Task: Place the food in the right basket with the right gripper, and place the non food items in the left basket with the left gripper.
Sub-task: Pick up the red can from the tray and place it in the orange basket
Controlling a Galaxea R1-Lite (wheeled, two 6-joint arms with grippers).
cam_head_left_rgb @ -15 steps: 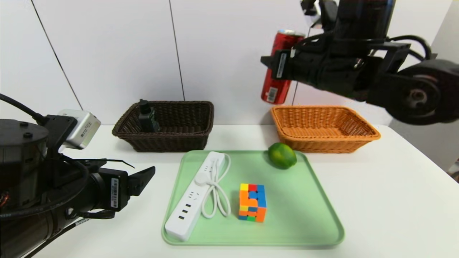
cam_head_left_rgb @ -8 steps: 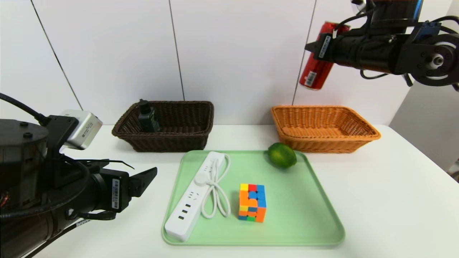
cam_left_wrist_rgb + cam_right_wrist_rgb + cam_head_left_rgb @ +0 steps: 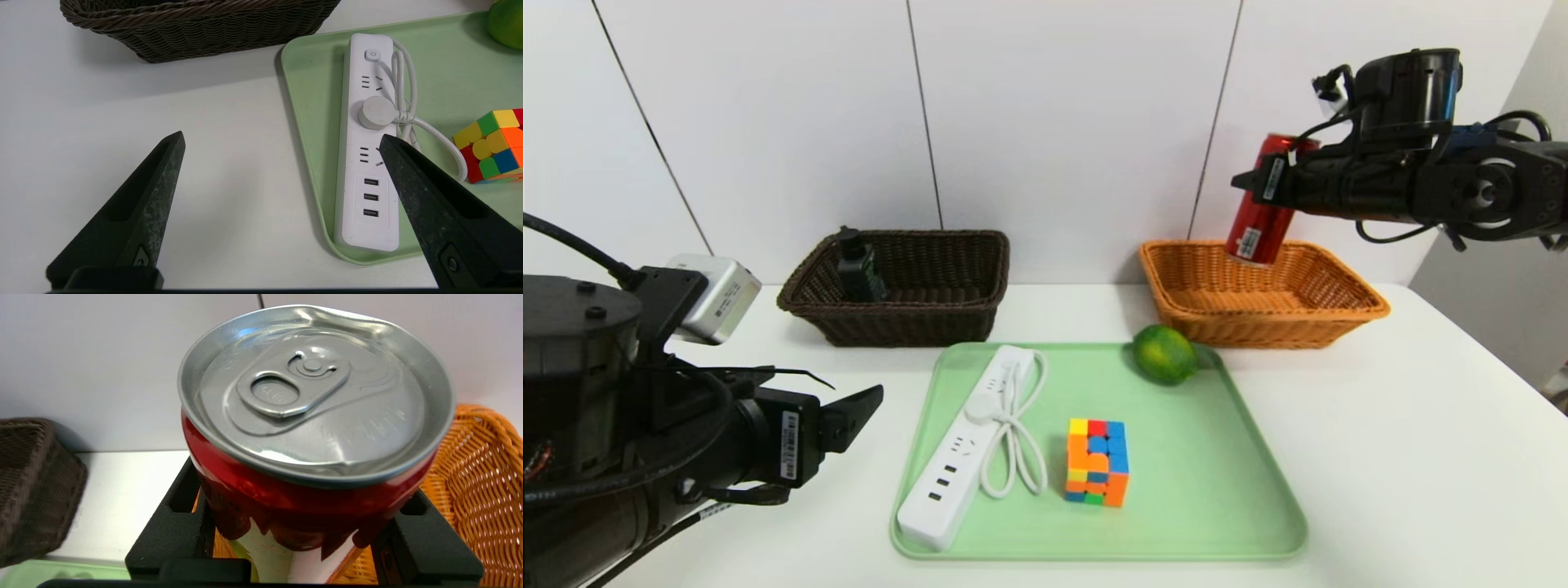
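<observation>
On my left, my left gripper (image 3: 282, 139) hangs low over the table (image 3: 1405, 457), jaws spread wide and holding nothing. The brown basket (image 3: 980, 282) at the back left already has one dark item (image 3: 859, 268) leaning in its corner; from here I can't make out what it is, perhaps a charger or small bottle. So the non-food side looks started, not finished.

In the middle sits the green tray (image 3: 1217, 490), with three things left on it: the white power strip (image 3: 960, 453) with its coiled cord along the left edge, the puzzle cube (image 3: 1098, 462) near the centre, and the lime (image 3: 1165, 354) at the far right corner, just beside the orange basket (image 3: 1347, 314). Strip and cube are for my left gripper; the lime is for my right.

On the right, my right gripper (image 3: 1258, 184) is clamped on the red can (image 3: 1260, 222), tilted, its base hanging over the back of the orange basket, not yet set down. That basket looks bare inside.

The table is plain white and smooth. Behind it stands a white panelled wall with thin dark seams.
</observation>
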